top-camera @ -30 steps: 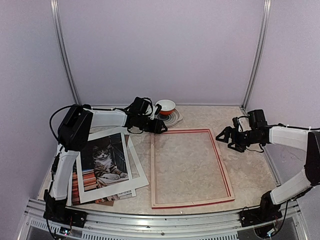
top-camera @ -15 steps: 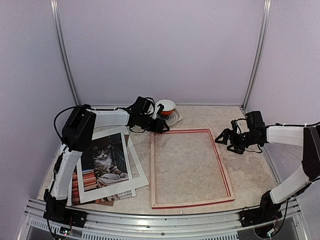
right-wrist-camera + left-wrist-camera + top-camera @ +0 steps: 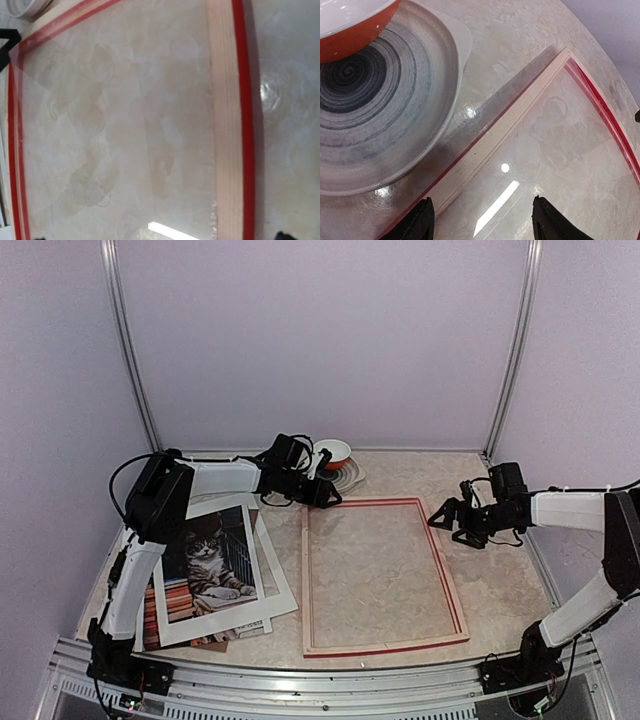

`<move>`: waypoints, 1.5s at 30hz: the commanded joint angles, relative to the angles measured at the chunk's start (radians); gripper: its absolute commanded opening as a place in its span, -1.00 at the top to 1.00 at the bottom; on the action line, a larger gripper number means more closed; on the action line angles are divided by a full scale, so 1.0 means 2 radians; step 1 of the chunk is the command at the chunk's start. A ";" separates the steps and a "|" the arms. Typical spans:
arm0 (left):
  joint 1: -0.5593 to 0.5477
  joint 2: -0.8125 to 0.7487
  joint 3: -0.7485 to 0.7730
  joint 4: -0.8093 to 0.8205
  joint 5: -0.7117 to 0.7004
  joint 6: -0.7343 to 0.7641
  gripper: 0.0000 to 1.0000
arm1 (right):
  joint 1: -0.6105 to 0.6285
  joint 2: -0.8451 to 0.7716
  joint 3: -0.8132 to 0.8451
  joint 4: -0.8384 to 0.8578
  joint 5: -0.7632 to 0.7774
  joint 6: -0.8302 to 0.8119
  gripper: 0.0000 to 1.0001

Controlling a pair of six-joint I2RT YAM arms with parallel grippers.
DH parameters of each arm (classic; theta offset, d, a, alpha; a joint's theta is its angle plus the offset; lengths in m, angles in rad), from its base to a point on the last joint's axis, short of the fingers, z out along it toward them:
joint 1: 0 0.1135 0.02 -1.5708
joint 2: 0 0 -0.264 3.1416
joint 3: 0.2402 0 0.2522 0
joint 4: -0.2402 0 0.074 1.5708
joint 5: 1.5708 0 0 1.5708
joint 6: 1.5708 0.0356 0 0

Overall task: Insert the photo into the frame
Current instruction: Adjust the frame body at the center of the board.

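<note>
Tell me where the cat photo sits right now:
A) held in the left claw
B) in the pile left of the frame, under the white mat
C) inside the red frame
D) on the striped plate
B: the photo shows through the cut-out of the white mat, left of the frame.
</note>
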 commanded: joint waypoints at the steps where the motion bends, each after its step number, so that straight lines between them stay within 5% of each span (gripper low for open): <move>1: -0.009 0.000 0.000 -0.010 0.009 0.009 -0.32 | 0.008 0.004 0.013 0.008 0.004 -0.004 -0.98; 36: -0.017 0.028 0.029 -0.052 0.054 0.043 -0.31 | 0.040 0.050 0.005 0.032 0.005 0.005 -0.98; 45: 0.006 -0.066 -0.083 0.088 0.034 -0.037 -0.32 | 0.041 0.045 0.013 0.019 0.011 -0.004 -0.98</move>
